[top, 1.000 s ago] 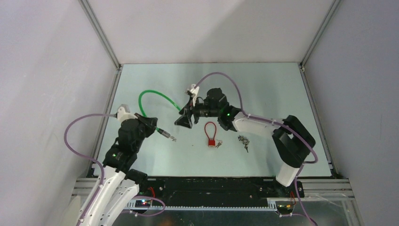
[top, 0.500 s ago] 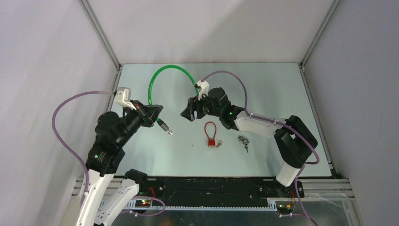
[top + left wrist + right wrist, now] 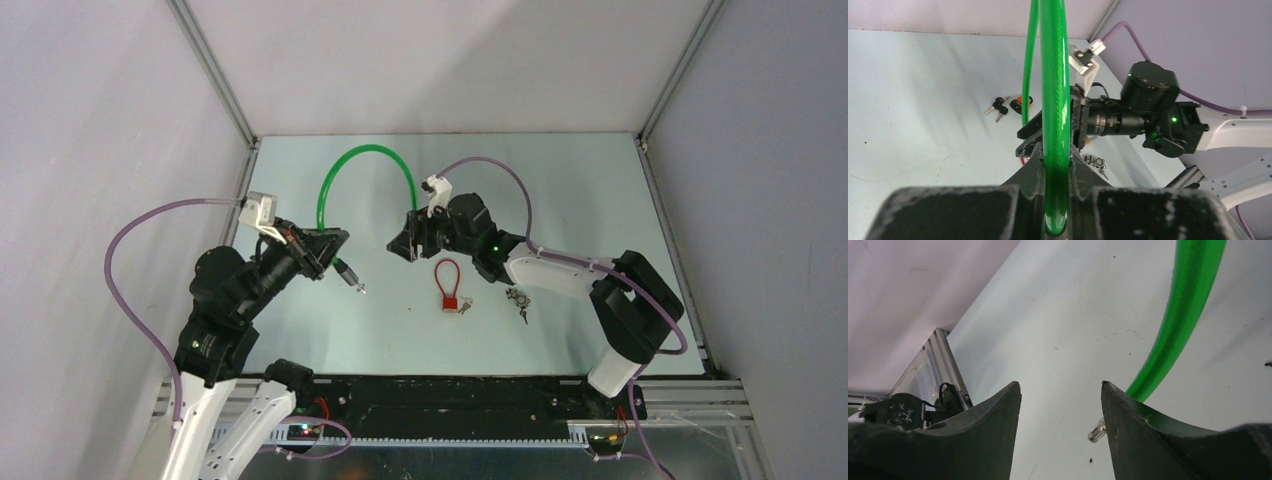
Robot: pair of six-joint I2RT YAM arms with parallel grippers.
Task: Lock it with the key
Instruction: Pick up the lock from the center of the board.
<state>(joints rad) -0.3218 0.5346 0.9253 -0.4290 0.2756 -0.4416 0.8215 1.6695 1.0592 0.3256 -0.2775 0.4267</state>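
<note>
Progress looks slight: the left pincer [image 3: 1053, 150] is clenched on the green cable lock [image 3: 365, 150] near its metal tip [image 3: 352, 281]. That tip hangs free over the tabletop [image 3: 580, 190], while the cable arches over to the right pincer [image 3: 1060, 385], whose jaws stand apart with nothing between them and the cable running just outside one finger. No key is in either grip, so joining the ends and turning a key both seem left to do. A red padlock [image 3: 449, 300] lies at 5 o'clock from the right pincer, and a key bunch [image 3: 518, 297] sits at the padlock's 3 o'clock, just beside the right forearm, which may crowd any reach for it.
</note>
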